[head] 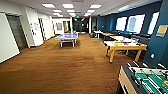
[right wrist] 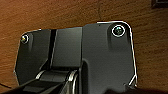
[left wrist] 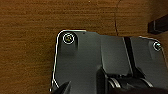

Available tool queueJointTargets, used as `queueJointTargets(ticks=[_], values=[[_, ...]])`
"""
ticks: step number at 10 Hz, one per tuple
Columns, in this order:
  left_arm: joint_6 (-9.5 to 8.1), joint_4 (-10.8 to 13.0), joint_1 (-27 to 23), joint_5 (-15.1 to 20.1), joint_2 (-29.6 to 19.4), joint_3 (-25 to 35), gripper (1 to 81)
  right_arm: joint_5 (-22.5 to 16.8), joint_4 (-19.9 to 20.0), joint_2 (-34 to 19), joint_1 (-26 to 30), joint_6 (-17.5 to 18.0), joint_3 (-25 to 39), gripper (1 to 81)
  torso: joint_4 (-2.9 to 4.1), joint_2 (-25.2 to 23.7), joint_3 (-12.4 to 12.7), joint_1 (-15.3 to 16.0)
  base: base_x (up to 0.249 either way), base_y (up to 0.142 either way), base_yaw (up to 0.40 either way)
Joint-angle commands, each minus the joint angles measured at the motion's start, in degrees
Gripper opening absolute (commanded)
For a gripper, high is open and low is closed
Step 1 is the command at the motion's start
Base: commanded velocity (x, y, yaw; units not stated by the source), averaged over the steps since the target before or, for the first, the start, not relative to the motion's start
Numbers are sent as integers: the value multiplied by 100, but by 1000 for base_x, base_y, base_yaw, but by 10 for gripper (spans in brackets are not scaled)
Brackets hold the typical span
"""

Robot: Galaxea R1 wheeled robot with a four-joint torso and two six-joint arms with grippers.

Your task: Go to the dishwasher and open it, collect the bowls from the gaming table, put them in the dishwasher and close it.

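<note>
Gaming table [head: 125, 45] stands beyond foosball table [head: 147, 80]

I can't read any text, label, brand or number from here. At about two o'clock a yellowish plaque [head: 162, 30] hangs on the blue wall [head: 160, 47], but whatever is printed on it is too blurred to make out. At about eleven o'clock some small notices [head: 35, 26] sit on the white wall, equally unreadable. A small lit sign [head: 78, 16] hangs from the ceiling at twelve o'clock; I can't tell its wording. Bowls on the gaming table [head: 125, 45] show colours only, no legible lettering.
</note>
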Motion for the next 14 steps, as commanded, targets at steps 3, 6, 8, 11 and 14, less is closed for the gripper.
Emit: queueJointTargets(ticks=[3, 6, 8, 11, 14], values=[[26, 19, -288, 308, 4, 11, 811, -352, -11, -36, 281, -7, -6, 811, 0, -2, 0, -1, 177, 92, 0], [26, 36, -288, 308, 21, 11, 811, -344, -19, -36, 264, -7, -15, 811, 0, 0, 0, 2, 189, 90, 0], [26, 36, -296, 308, 30, 11, 811, -344, -11, -36, 255, -7, -6, 811, 0, -2, 0, -1, 191, 90, 0], [26, 36, -296, 308, 30, 11, 811, -344, -11, -36, 255, -7, -6, 811, 0, -5, 2, -1, 192, 89, 0], [27, 36, -295, 299, 30, 11, 811, -282, -11, -28, 264, -7, -6, 811, 0, -5, 0, -1, 194, 50, 0]])
